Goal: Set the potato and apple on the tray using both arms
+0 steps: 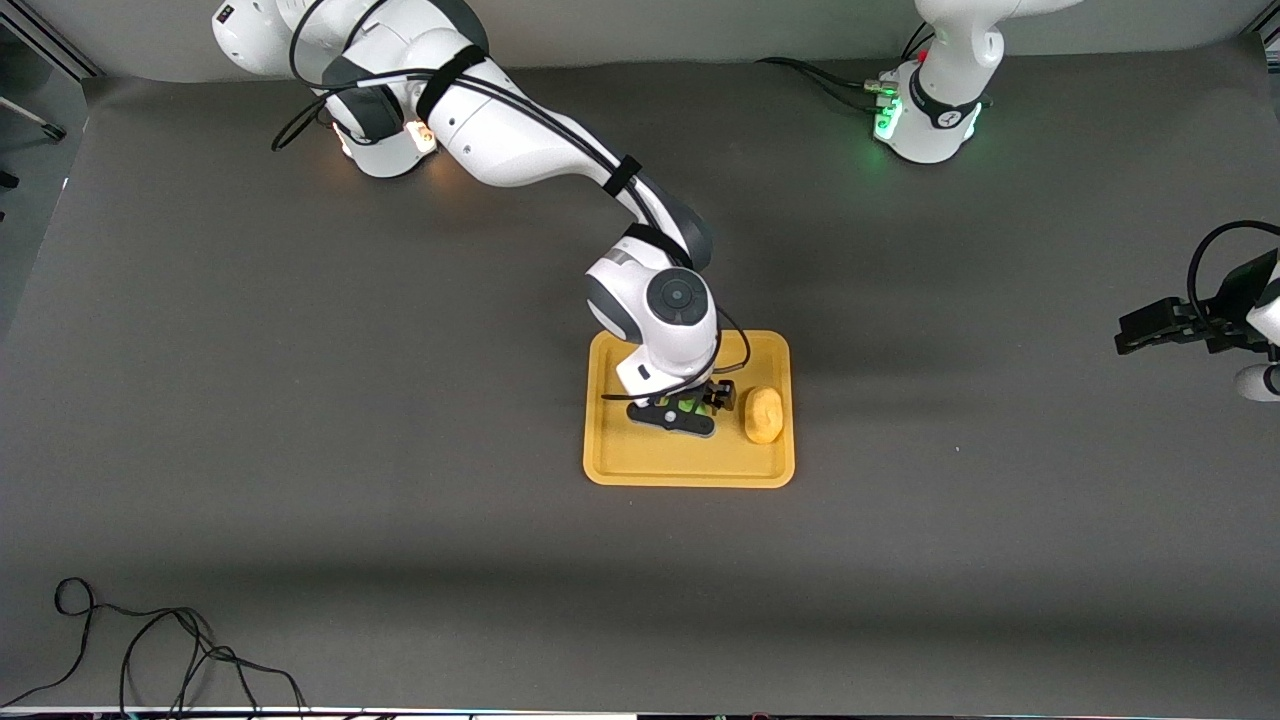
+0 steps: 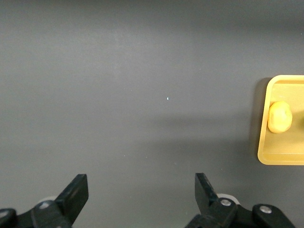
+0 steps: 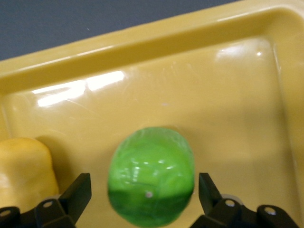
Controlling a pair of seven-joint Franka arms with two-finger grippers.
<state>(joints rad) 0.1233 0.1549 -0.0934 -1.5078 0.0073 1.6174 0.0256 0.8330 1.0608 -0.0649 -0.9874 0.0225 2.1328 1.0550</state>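
The right gripper (image 1: 688, 410) is down over the tray (image 1: 640, 465), its fingers spread apart on either side of the apple (image 3: 151, 175). In the right wrist view a gap shows between each fingertip and the green skin, so the gripper is open and not clamped on the fruit. The apple sits on the tray floor directly between the fingers; from the front view only slivers of green show under the wrist.

Just beside this gripper, toward the left arm's end of the tray, lies the potato (image 1: 764, 415), also on the tray floor. It is close to the apple, but the right wrist view shows tray floor between them. The tray's raised rim runs around both, and nothing else lies inside it.

The left gripper (image 1: 1160, 327) waits in the air over bare bench (image 1: 300, 400) at the left arm's end, well apart from the tray. Its fingers (image 2: 76, 192) are wide open and hold nothing; its wrist view shows the tray's edge and the potato some way off.

Counted: one apple, one potato, one tray, two arms. A loose black cable (image 1: 150, 650) lies at the bench edge nearest the front camera, toward the right arm's end, well clear of both grippers.
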